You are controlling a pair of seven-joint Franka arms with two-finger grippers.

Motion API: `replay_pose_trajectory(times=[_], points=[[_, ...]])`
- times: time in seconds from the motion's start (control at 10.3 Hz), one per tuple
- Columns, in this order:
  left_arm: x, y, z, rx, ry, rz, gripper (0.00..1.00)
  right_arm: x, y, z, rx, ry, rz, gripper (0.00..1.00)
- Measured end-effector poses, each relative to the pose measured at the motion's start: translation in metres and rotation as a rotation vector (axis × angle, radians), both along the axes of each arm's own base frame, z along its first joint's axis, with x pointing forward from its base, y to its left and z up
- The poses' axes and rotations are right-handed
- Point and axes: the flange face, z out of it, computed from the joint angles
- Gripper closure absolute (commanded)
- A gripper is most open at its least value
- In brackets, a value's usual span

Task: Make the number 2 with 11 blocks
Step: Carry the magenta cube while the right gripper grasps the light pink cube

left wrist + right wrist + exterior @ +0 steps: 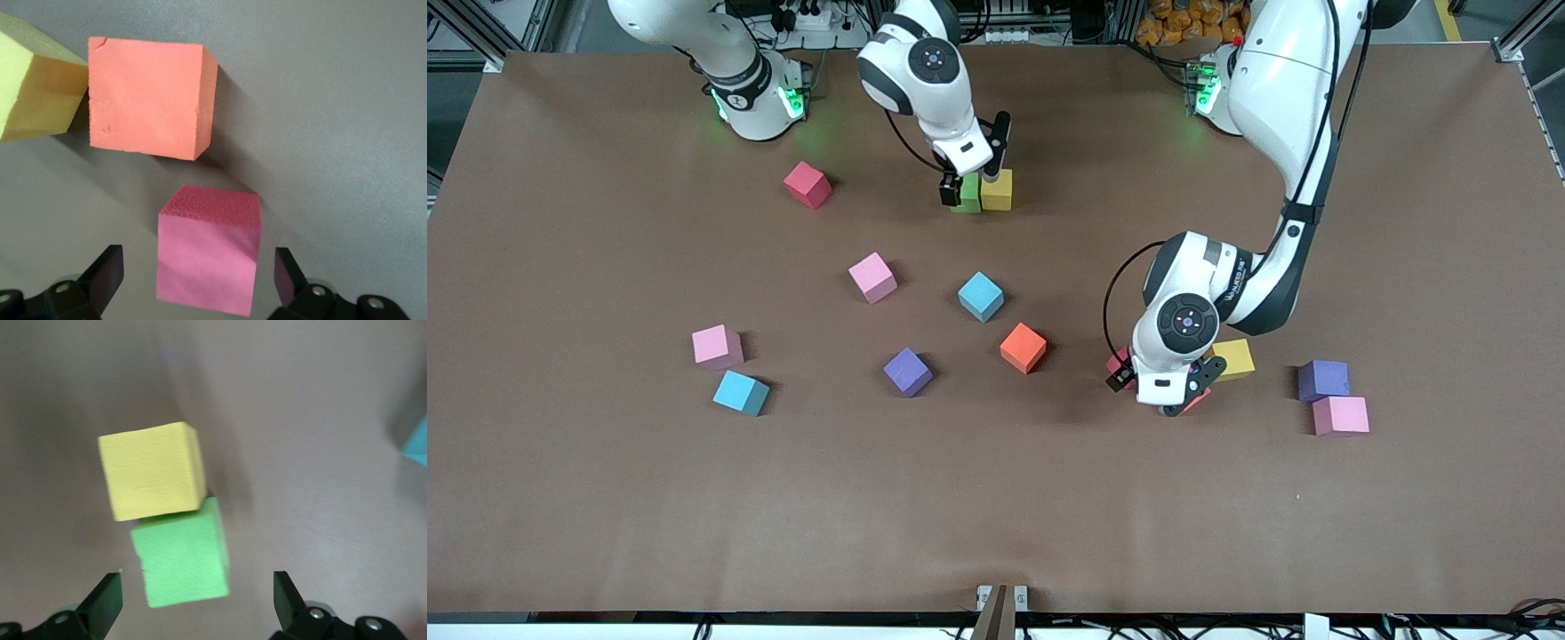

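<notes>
1. Left gripper [199, 280]: fingers spread, a pink block [208, 257] between them, untouched.
2. Just past it, an orange block [150, 100] beside a yellow block [30, 93].
3. Right gripper [197, 599]: fingers apart astride the green block [181, 561], which touches a second yellow block [151, 470].
4. No digit formed; other blocks scattered.

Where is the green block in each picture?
Front view: the green block sits near the robots' bases, under the right gripper.
Right wrist view: the green block lies between the open jaws, low in the picture.
Left wrist view: not in it.
Shared landmark: the yellow block touching the green one shows in the front and right wrist views.
</notes>
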Motion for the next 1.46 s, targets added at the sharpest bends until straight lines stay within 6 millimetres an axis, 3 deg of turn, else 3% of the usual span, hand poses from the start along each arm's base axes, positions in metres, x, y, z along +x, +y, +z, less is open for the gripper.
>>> replay_pose_trajectory(times=[0.2, 0.39, 0.68, 0.88, 0.98, 1.17, 1.46], points=[[0.002, -0.002, 0.0, -0.026, -0.015, 0.015, 0.0, 0.046, -0.032, 0.021, -0.012, 0.008, -0.106, 0.0], [0.0, -0.001, -0.005, -0.032, -0.025, 0.013, 0.0, 0.109, -0.084, 0.039, -0.02, 0.011, -0.253, 0.0], [-0.008, 0.004, -0.023, -0.033, -0.032, 0.005, 0.0, 0.175, -0.157, 0.041, -0.016, 0.008, -0.437, 0.0], [-0.01, 0.004, -0.028, -0.035, -0.038, 0.003, 0.19, 0.214, -0.205, 0.034, -0.02, 0.012, -0.545, 0.0], [-0.012, 0.0, -0.03, -0.041, -0.04, -0.012, 0.34, 0.228, -0.223, 0.026, -0.025, 0.018, -0.579, 0.0], [-0.015, -0.003, -0.032, -0.054, -0.034, -0.063, 0.55, 0.233, -0.221, 0.015, -0.034, 0.029, -0.584, 0.0], [-0.019, -0.012, -0.032, -0.072, -0.029, -0.1, 0.58, 0.221, -0.196, 0.006, -0.045, 0.044, -0.561, 0.0]])
